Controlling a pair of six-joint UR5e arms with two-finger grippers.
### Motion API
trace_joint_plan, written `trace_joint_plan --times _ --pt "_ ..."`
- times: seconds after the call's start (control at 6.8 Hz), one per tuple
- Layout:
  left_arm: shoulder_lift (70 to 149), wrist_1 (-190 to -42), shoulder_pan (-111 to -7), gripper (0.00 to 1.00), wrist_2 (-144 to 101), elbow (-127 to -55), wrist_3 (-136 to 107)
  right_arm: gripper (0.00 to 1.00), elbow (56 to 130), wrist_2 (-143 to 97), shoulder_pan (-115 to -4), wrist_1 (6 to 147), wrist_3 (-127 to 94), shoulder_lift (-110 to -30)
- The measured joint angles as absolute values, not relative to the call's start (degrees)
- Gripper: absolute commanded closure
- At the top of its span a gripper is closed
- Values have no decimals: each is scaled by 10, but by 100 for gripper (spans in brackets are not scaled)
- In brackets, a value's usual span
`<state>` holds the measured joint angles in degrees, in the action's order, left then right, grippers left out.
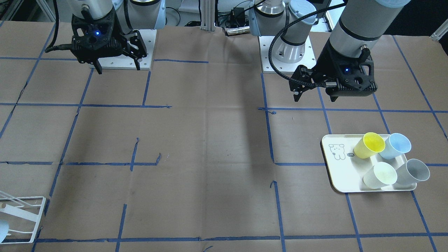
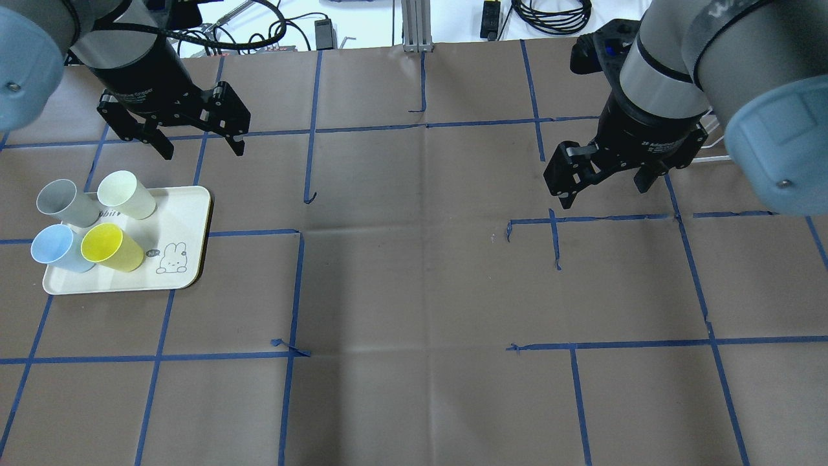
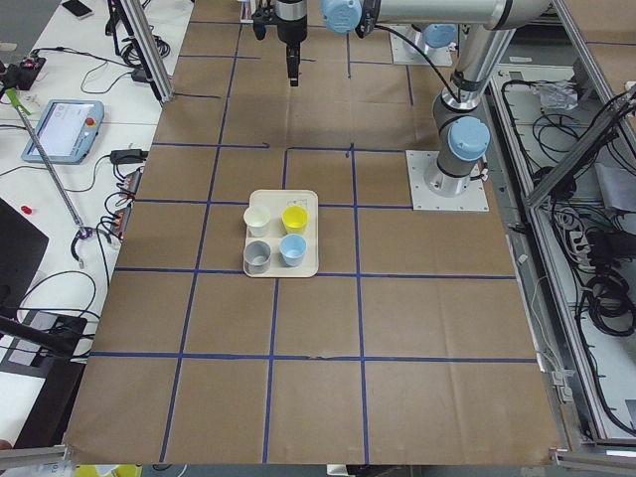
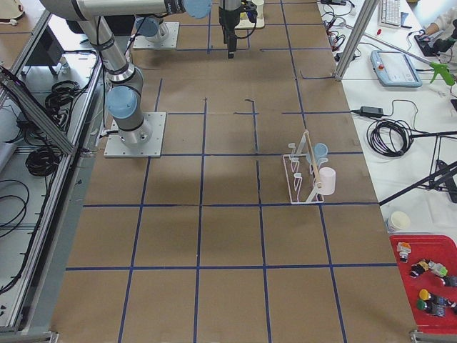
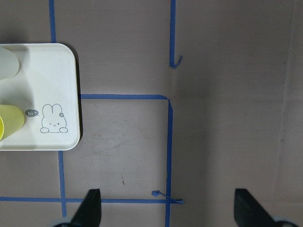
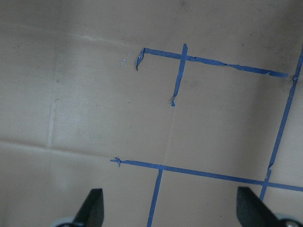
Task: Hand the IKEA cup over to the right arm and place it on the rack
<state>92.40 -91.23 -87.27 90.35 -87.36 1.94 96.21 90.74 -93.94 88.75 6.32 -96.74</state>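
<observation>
Left gripper (image 2: 203, 151) hung open | right gripper (image 2: 606, 197) open | cups (image 2: 111, 248) sat on tray (image 2: 189, 213) near left gripper | rack (image 4: 303, 171), well beyond right gripper, showed whole only in right-side view | paper-covered desk (image 2: 414, 291), blue tape (image 2: 647, 342) grid

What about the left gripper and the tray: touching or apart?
Apart. The left wrist view shows the left gripper, open, over bare paper, with a clear gap to the tray.

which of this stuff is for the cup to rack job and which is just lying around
For the job: yellow plastic cup, light blue plastic cup, grey plastic cup, pale green plastic cup, white metal wire rack, open left gripper, open right gripper.
Lying about: cream bunny-print tray under the cups, red tray of small toys, white paper cup.
</observation>
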Motion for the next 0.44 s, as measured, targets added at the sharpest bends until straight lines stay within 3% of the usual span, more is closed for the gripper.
trace_joint_plan --times 0.44 --pt "925 -912 -873 0 903 -874 19 0 962 903 -939 888 57 -967"
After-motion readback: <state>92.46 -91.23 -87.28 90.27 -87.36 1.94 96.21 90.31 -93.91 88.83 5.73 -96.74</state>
